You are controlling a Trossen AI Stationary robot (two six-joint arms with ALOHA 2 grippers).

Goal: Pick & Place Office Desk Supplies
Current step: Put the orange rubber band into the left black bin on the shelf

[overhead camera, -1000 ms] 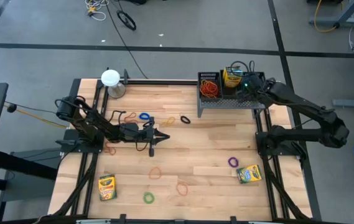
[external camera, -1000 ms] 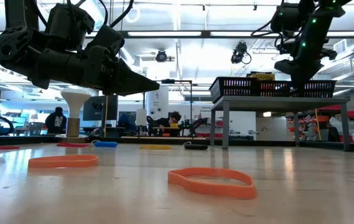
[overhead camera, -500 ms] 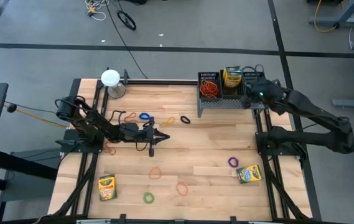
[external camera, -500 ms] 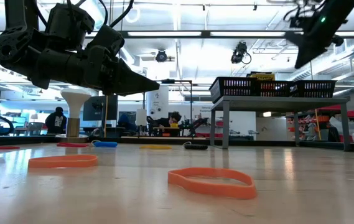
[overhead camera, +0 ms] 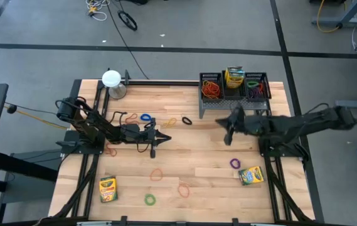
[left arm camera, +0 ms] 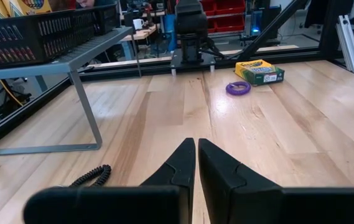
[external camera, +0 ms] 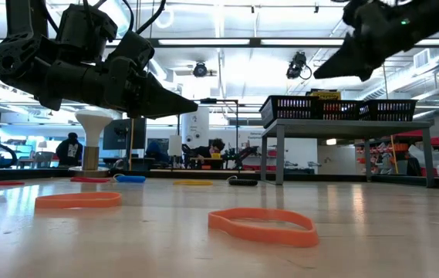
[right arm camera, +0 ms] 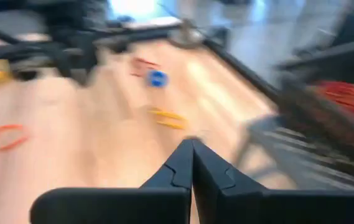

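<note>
Right end effector [overhead camera: 229, 129]: fingers pressed together, nothing between them; hangs above the tabletop [overhead camera: 209, 157] just in front of the black mesh rack [overhead camera: 234, 88] (arm reaches in from the right edge).
Left end effector [overhead camera: 163, 139]: fingers nearly together, empty; held above the left-centre boards.
Rack contents: red and orange rubber bands [overhead camera: 211, 88] in the left bin, a crayon box [overhead camera: 234, 76] upright in the middle bin, purple bands in the right bin.
Loose bands: blue band [overhead camera: 145, 117] and black band [overhead camera: 186, 120] far centre; purple band [overhead camera: 235, 163] near right; orange bands [overhead camera: 157, 174] and green band [overhead camera: 150, 199] near centre.
Loose crayon boxes: one near left [overhead camera: 108, 188], one near right [overhead camera: 251, 176] just beside the purple band.
White round-topped object [overhead camera: 111, 80]: far-left corner.
</note>
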